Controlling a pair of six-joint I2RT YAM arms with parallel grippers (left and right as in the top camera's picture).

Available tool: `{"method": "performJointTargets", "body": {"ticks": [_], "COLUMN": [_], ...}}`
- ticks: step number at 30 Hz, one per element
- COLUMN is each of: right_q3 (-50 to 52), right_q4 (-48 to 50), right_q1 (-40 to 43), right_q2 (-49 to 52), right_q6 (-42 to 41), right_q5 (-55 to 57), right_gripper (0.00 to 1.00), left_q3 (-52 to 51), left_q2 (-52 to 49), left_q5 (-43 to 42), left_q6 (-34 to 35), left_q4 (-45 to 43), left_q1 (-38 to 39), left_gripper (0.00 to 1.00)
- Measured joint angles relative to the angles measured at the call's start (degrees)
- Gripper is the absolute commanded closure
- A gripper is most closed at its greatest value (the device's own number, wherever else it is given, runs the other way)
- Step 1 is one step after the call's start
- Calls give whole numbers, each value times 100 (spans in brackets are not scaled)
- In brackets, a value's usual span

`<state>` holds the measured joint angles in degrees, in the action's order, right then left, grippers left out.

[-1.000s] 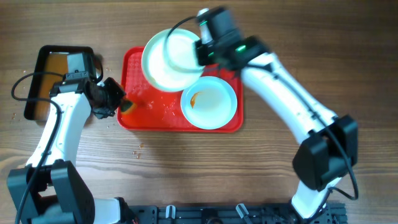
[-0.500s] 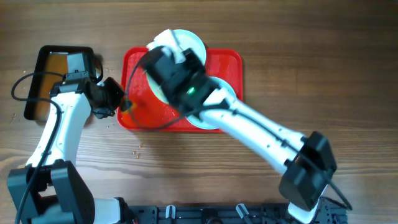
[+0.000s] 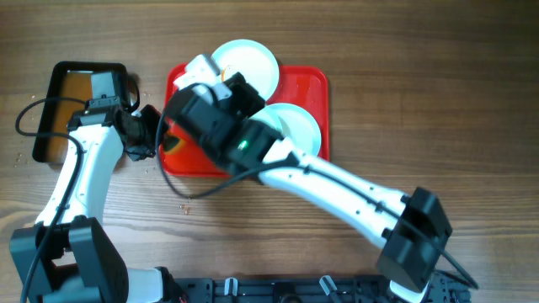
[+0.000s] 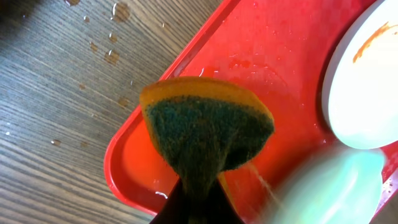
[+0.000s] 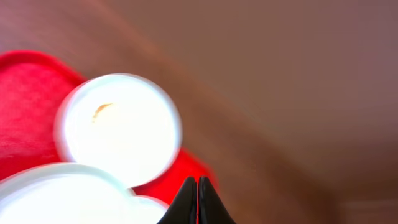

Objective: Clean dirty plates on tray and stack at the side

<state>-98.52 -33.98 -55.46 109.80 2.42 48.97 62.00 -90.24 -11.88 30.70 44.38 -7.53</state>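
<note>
Your right claw (image 5: 198,196) has swung left across the tray (image 3: 317,80), pressed together, empty. Your left claw (image 4: 199,200) pinches the sponge (image 4: 205,127) at the tray's left edge; 1 smeared plate (image 4: 367,81) lies just right of it.

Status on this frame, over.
Left jaws shut on sponge, over tray corner. Right jaws look shut, blurred. Smeared plate on tray, unwiped. Right arm lies across tray.
</note>
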Motion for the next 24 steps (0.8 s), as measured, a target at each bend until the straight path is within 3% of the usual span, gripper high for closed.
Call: {"method": "performJointTargets", "body": {"ticks": [3, 5, 6, 7, 9, 14, 20, 24], "right_q3": [2, 2, 2, 2, 20, 691, 1196, 1381], "right_q4": [-376, -525, -732, -964, -1425, -2382, -3198, -3670], "right_q1": [905, 1460, 1869, 2118, 2347, 2391, 2365, 2035], "right_q2": [-7, -9, -9, -9, -9, -15, -42, -133], "right_q6": [-1220, -1528, -1685, -1766, -1801, -1775, -1292, -1394], "right_q5": [-2057, -3104, -3827, -4310, -4756, -5184, -6467, -6408], "right_gripper": [96, 85, 57, 37, 30, 23, 26, 26], "left_q3": [0, 0, 0, 0, 0, 0, 0, 0], "left_q2": [0, 0, 0, 0, 0, 0, 0, 0], "left_q5": [2, 2, 0, 2, 0, 0, 0, 0], "left_q6": [0, 0, 0, 0, 0, 0, 0, 0], "left_q4": [-4, -7, -13, -28, -24, -26, -28, -28], "left_q1": [0, 0, 0, 0, 0, 0, 0, 0], "left_gripper": [96, 96, 96, 96, 96, 96, 96, 96]}}
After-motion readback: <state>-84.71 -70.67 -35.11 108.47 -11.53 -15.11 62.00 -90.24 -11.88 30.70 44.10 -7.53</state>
